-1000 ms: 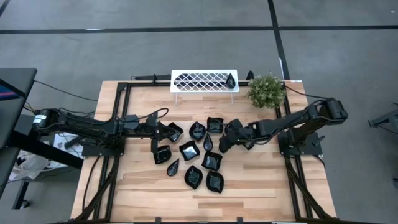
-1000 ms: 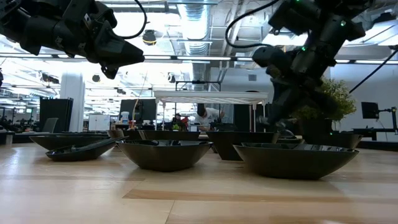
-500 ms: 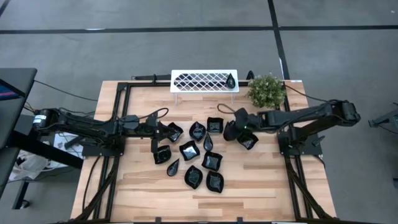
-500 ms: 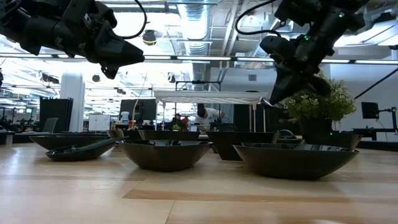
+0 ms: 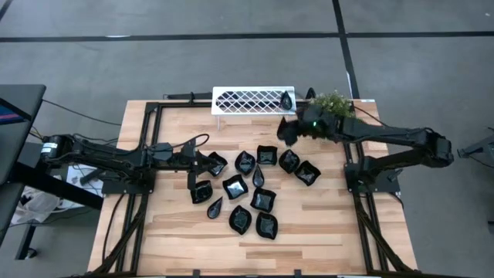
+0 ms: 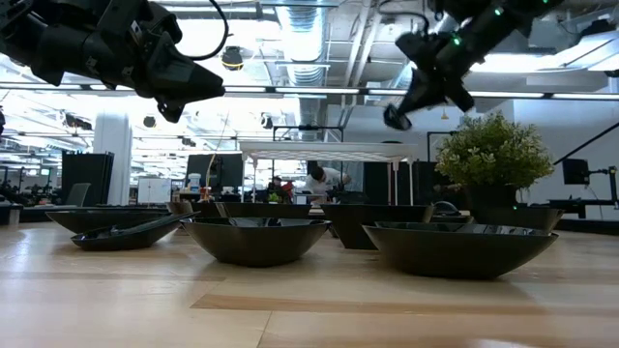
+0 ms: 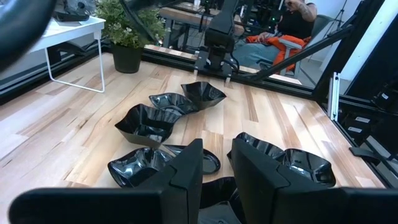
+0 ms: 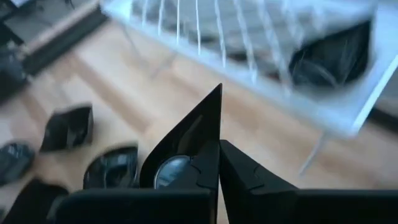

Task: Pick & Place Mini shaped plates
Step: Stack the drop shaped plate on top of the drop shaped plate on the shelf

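Several glossy black mini plates (image 5: 248, 193) rest on their bases in a cluster at the table's middle, also in the low view (image 6: 256, 237) and the left wrist view (image 7: 155, 121). My right gripper (image 5: 292, 130) is in the air just near of the white rack's (image 5: 253, 100) right end, shut on one leaf-shaped plate (image 8: 186, 140). Another plate (image 5: 287, 99) lies on the rack (image 8: 249, 37). My left gripper (image 5: 199, 162) hovers open above the cluster's left side (image 7: 216, 158). My right gripper pinches the leaf-shaped plate between its two fingers (image 8: 245, 174) at the plate's broad end (image 8: 200, 158). The pointed tip (image 8: 216, 93) sticks out beyond the fingertips. The plate is lifted clear of the table (image 6: 395, 118).
A green potted plant (image 5: 332, 110) (image 6: 491, 155) stands at the far right corner, right beside my right arm. The rack stands on thin legs along the far edge. Bare wood lies along the near edge (image 5: 247, 251). A person sits in the room beyond (image 7: 292, 25).
My right gripper has risen from among the plates on the cluster's right side and swung toward the far edge, up to the rack's right end, carrying the leaf-shaped plate clear of the table. My left arm has kept still.
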